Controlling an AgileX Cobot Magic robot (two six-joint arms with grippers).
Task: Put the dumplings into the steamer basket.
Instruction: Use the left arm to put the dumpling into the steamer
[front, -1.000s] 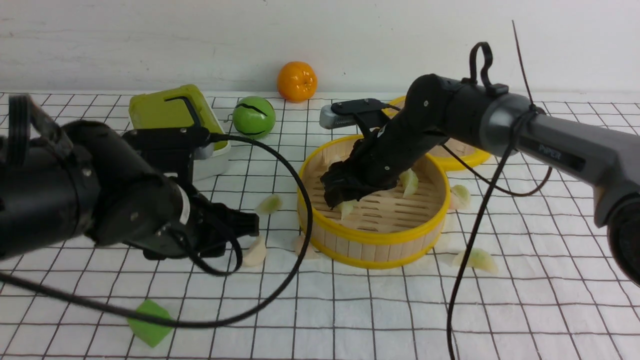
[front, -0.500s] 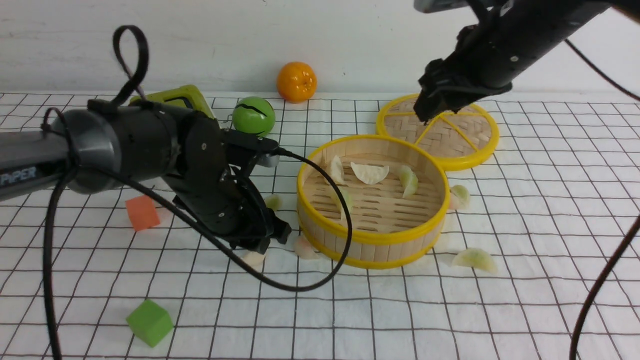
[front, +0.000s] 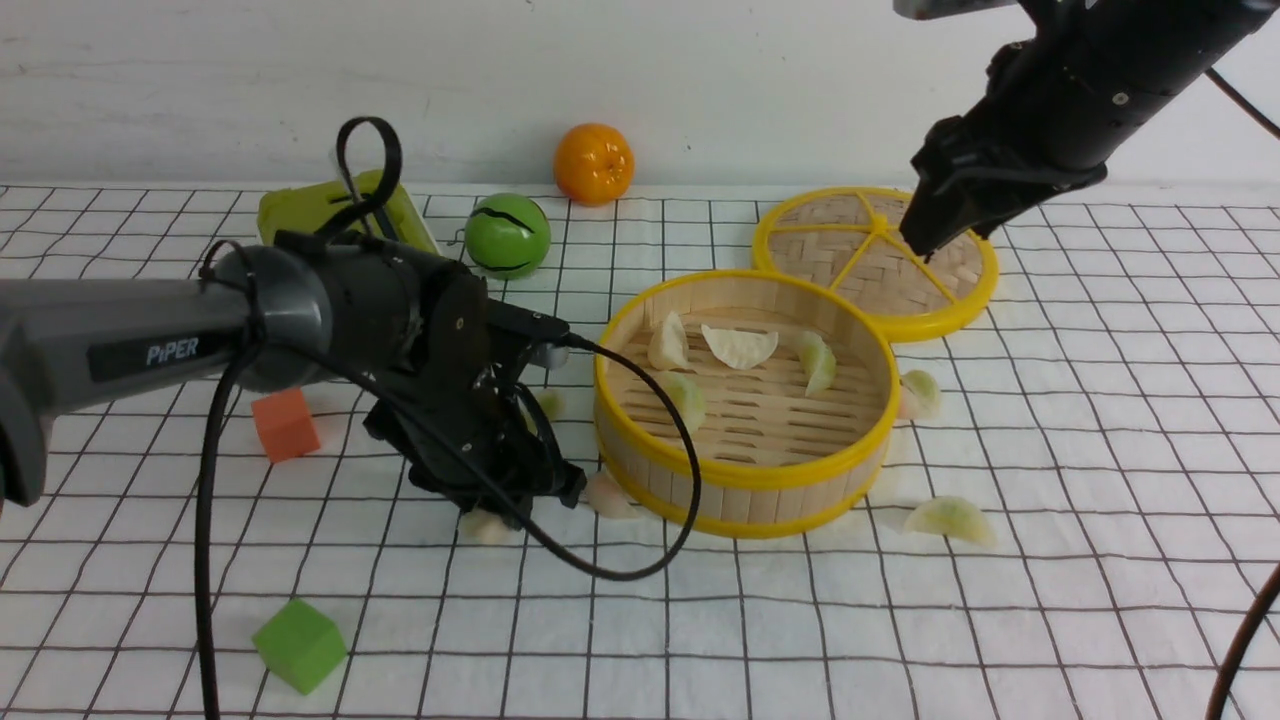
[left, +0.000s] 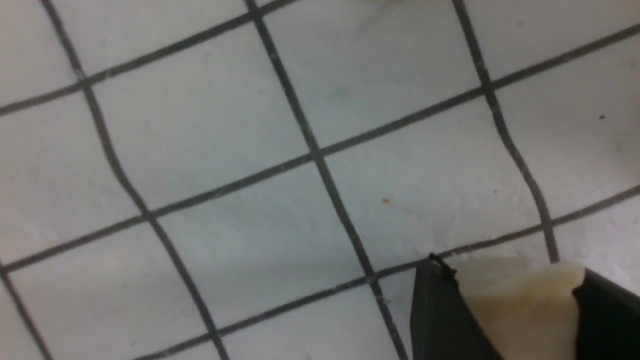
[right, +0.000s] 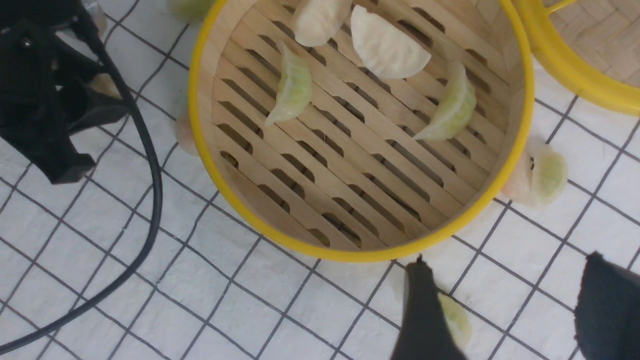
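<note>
The steamer basket (front: 745, 480) stands mid-table with several dumplings (front: 740, 345) on its slatted floor (right: 350, 165). More dumplings lie on the cloth around it: one to its right (front: 920, 393), one at front right (front: 950, 520), a pinkish one against its left wall (front: 610, 495) and a green one behind my left arm (front: 545, 403). My left gripper (front: 505, 505) is down on the cloth left of the basket, shut on a whitish dumpling (left: 520, 305) that fills the gap between its fingers. My right gripper (front: 920, 235) hangs high over the cloth at the basket's front right, open and empty (right: 515, 305).
The flat woven lid (front: 875, 255) lies behind the basket on the right. An orange (front: 594, 162), a green ball (front: 507, 234) and a green-lidded box (front: 330, 215) sit at the back. An orange cube (front: 285, 425) and a green cube (front: 298, 645) lie to the left. My left arm's cable (front: 620, 570) loops in front of the basket.
My right gripper rose out of the basket and moved up and to the right, leaving dumplings inside. My left arm reached forward and down, and its jaws narrowed onto the whitish dumpling.
</note>
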